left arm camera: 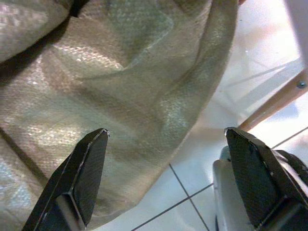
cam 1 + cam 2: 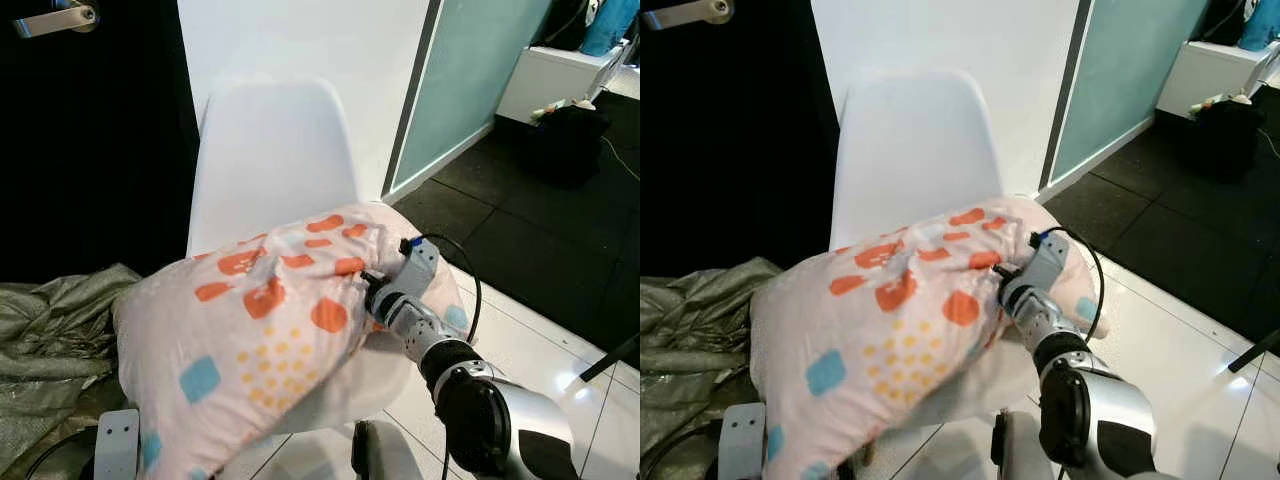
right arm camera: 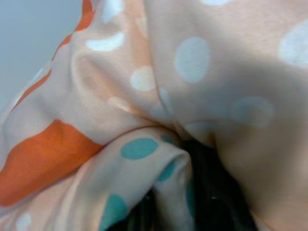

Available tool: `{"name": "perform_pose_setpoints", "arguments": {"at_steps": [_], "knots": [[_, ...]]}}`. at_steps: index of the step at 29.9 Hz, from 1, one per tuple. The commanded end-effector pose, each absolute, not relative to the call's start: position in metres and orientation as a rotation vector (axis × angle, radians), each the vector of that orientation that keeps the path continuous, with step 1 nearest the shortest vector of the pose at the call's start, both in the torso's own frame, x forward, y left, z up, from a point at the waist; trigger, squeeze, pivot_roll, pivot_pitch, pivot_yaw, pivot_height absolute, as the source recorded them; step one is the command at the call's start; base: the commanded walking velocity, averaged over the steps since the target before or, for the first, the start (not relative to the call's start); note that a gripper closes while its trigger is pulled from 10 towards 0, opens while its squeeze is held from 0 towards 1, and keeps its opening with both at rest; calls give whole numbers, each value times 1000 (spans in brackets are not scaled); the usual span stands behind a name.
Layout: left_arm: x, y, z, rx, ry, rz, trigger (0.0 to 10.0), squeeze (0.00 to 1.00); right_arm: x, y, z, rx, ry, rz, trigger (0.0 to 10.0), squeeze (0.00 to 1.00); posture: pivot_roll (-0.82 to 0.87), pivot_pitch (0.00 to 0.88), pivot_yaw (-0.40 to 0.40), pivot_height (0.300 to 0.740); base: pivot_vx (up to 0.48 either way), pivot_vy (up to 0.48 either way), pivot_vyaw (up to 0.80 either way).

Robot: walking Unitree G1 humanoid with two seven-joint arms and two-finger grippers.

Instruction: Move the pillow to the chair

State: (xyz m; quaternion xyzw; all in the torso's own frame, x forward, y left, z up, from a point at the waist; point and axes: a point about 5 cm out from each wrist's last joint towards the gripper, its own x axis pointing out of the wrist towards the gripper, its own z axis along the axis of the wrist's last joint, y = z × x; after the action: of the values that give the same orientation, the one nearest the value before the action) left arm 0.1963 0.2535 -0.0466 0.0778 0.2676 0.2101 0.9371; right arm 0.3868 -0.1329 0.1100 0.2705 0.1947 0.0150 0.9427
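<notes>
Pillow [image 2: 260,340] lies across the white chair [image 2: 270,160] seat, overhanging its front; right claw [image 2: 372,285] is clenched on its fabric. Left claw [image 1: 163,178] hangs released above a woven sack [image 1: 120,86].

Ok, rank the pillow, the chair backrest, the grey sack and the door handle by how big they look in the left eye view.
1. pillow, nearest the camera
2. chair backrest
3. grey sack, partly cut off, so unsure against the backrest
4. door handle
</notes>
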Motion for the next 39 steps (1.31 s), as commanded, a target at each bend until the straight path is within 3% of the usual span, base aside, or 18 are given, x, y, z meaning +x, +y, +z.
{"name": "perform_pose_setpoints", "arguments": {"at_steps": [1, 8, 10, 11, 13, 16, 19, 23, 29, 35, 39], "knots": [[192, 257, -48, 184, 557, 433, 10000, 0, 395, -136, 129, 516, 316, 56, 10000, 1000, -32, 126, -73, 556, 0, 0, 0], [196, 257, -46, 193, 550, 441, 10000, 0, 394, -151, 127, 372, 331, 72, 10000, 1000, -50, 136, -75, 556, 0, 0, 0], [219, 251, -19, 212, 416, 426, 10000, 0, 392, -157, 123, 301, 358, 82, 10000, 1000, -60, 121, -71, 556, 0, 0, 0], [219, 251, -19, 212, 416, 426, 10000, 0, 392, -157, 123, 301, 358, 82, 10000, 1000, -60, 121, -71, 556, 0, 0, 0], [231, 247, 1, 220, 341, 424, 10000, 0, 385, -174, 112, 126, 451, 124, 10000, 1000, -75, 119, -75, 556, 0, 0, 0], [233, 246, 3, 219, 335, 427, 10000, 0, 382, -182, 110, 104, 487, 159, 10000, 1000, -79, 115, -76, 556, 0, 0, 0], [236, 244, 2, 216, 334, 432, 10000, 0, 377, -207, 113, 70, 534, 256, 10000, 1000, -92, 113, -81, 556, 0, 0, 0], [237, 244, 2, 216, 334, 433, 10000, 0, 372, -218, 113, 51, 578, 311, 10000, 1000, -104, 118, -85, 556, 0, 0, 0], [237, 241, 5, 216, 344, 443, 10000, 0, 345, -249, 103, -93, 702, 602, 10000, 1000, -106, 96, -91, 556, 0, 0, 0], [233, 240, 9, 227, 370, 447, 10000, 0, 336, -254, 105, -27, 643, 721, 10000, 1000, -120, 81, -87, 556, 0, 0, 0], [233, 241, 9, 236, 371, 460, 10000, 0, 340, -248, 113, 142, 536, 727, 10000, 1000, -120, 74, -88, 556, 0, 0, 0]]}}
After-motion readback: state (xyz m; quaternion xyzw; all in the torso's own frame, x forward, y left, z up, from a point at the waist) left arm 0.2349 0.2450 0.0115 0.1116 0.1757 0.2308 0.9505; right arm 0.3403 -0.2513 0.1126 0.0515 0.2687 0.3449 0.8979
